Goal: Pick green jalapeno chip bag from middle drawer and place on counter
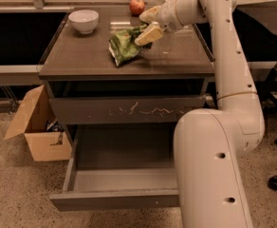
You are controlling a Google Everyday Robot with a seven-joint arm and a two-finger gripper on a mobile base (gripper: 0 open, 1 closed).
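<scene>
Since tool point(149, 33) is letting go of green chip bag point(123, 47), bag lies slanted, lower end seemingly touching worktop point(79, 53). Middle drawer point(117, 199) open below. Release judged under way.
</scene>
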